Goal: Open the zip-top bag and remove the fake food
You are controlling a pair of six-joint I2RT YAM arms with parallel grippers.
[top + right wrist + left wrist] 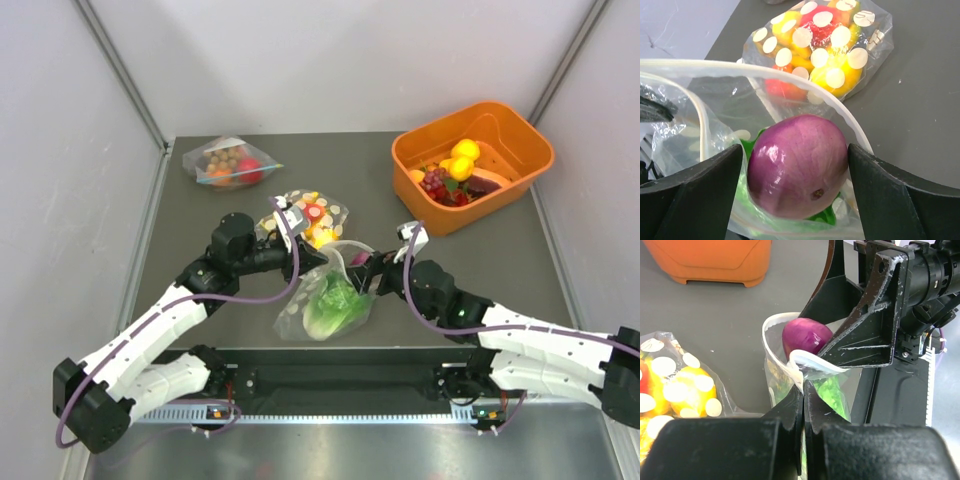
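The zip-top bag [300, 312] lies mid-table with its mouth held up and open. My left gripper [803, 390] is shut on the bag's near rim [810, 362], pinching the plastic. The fake food is still inside: a green lettuce [335, 300] fills the lower part, and a purple onion [797, 165] sits at the mouth. My right gripper [796, 155] reaches into the mouth. Its jaws straddle the onion, open, with a narrow gap showing on the left side. The white zip rim [790, 70] arcs over the onion.
A second dotted bag [315, 215] with yellow and red pieces lies just behind the held bag. A plain clear bag [230, 162] of brown balls sits at the back left. An orange bin [520, 150] with lemons and grapes stands at the back right.
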